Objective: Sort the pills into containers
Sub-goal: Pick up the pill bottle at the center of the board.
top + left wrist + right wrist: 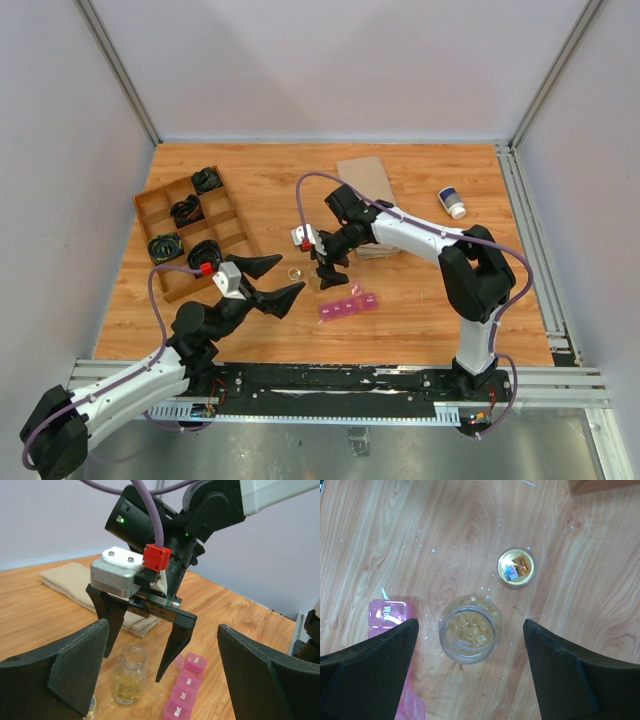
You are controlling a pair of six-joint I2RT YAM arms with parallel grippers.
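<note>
The matte black left claw (291,274) and right claw (470,624) both gape open, the latter flanking an uncapped clear round jar (130,677) of glossy amber pills (468,621) beside translucent pink lidded containers (348,306).

A: What sort of place r u in?

B: Robot lab, a test cell, not a home. Plain grey panel walls (330,70) on 3 sides, w/ aluminium frame posts (120,75) in the corners.

A: And the work surface?

B: Wood-grain bench top (270,180) inside that frame. There's a metal rail (340,380) at the near edge. My left arm (120,385) & right arm (420,232) are bolted to it.

A: Anything else techy?

B: Purple cable (148,510) runs exposed along the arms, and a green LED (119,519) is lit on my right wrist housing.
</note>
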